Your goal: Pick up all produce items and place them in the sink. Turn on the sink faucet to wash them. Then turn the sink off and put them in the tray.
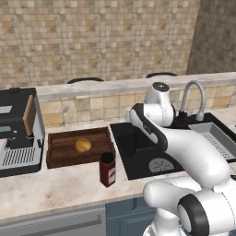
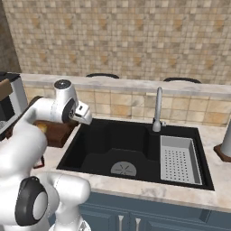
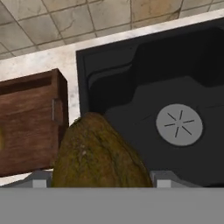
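An olive-brown fruit (image 3: 98,153) bulks large at the bottom of the hand view, and my gripper (image 3: 101,177) is shut on it, its fingertips showing on either side of the fruit. My hand (image 2: 82,113) hangs over the left rim of the black sink (image 2: 103,144), beside the wooden tray (image 3: 26,127). The orange-yellow fruit (image 1: 83,145) lies in the middle of the tray (image 1: 55,156). The sink basin (image 3: 175,78) holds no fruit and its round grey drain (image 3: 179,124) shows. The grey gooseneck faucet (image 2: 158,108) rises behind the sink, and no water is running.
A red-labelled jar (image 1: 107,169) stands on the counter in front of the tray. A grey perforated rack (image 2: 180,160) fills the sink's right side. A coffee machine (image 1: 18,133) sits at the far left. A paper towel roll (image 2: 227,144) is at the far right.
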Available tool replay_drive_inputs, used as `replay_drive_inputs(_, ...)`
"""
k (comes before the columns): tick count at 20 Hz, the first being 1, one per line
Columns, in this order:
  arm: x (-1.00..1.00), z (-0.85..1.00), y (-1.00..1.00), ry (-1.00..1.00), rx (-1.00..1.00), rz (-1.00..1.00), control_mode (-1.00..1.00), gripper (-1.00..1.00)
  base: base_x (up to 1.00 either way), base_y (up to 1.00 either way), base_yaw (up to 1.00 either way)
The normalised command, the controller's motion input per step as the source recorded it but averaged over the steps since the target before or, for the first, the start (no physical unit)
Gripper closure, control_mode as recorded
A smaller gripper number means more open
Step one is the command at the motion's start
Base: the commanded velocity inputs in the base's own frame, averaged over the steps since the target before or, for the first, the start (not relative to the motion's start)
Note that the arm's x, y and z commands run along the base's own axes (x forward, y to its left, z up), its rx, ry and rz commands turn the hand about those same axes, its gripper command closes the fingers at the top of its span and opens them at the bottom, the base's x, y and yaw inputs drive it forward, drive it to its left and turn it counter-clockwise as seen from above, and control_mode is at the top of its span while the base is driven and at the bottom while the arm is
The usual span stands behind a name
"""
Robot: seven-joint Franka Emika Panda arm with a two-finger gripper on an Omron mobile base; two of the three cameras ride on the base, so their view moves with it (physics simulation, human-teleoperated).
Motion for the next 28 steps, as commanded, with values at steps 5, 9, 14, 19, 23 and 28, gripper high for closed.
replay_drive_inputs(5, -0.11, 0.0, 0.7, 0.1, 0.0, 0.11, -1.0, 1.0, 0.0, 0.0, 0.0)
replay_drive_inputs(9, 0.03, 0.0, 0.64, 0.1, 0.0, 0.11, -1.0, 1.0, 0.0, 0.0, 0.0)
replay_drive_inputs(14, 0.24, 0.0, 0.58, 0.11, 0.0, 0.1, -1.0, 1.0, 0.0, 0.0, 0.0)
replay_drive_inputs(19, 0.24, -0.01, 0.46, 0.09, 0.0, 0.08, -1.0, 1.0, 0.0, 0.0, 0.0)
replay_drive_inputs(23, 0.36, -0.05, 0.23, 0.0, 0.0, 0.04, -1.0, 1.0, 0.0, 0.0, 0.0)
replay_drive_inputs(28, 0.34, -0.22, 0.02, 0.0, 0.0, 0.0, -1.0, 1.0, 0.0, 0.0, 0.0)
